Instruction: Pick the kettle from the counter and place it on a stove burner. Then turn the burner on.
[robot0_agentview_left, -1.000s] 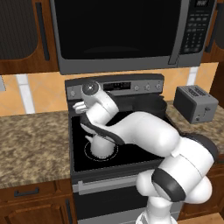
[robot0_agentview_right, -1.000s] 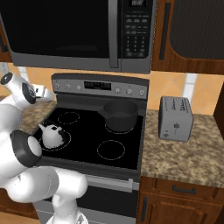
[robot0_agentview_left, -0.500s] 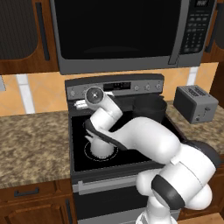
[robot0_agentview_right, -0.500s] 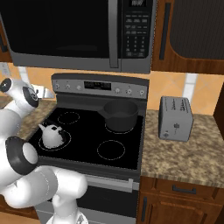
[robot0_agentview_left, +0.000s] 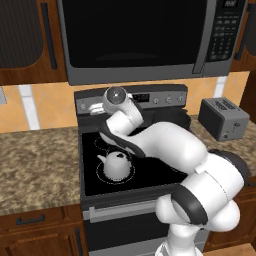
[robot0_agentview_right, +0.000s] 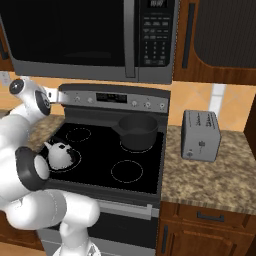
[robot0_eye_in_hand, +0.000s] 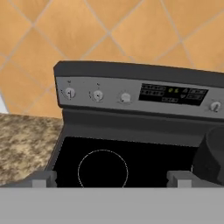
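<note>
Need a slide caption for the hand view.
Open fingers face the stove's knob panel, above a rear burner ring.

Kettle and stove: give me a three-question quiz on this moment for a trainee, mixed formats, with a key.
1. True or false: the kettle stands on the counter.
2. Multiple choice: the dark pot sits on which part of the cooktop, seen from the right base view? A front left; B back right; C front right.
3. Fill in: in the hand view the pincer is ____ and faces the stove's knob panel.

Key: 1 false, it stands on the front-left stove burner; 2 B; 3 open, holding nothing.
</note>
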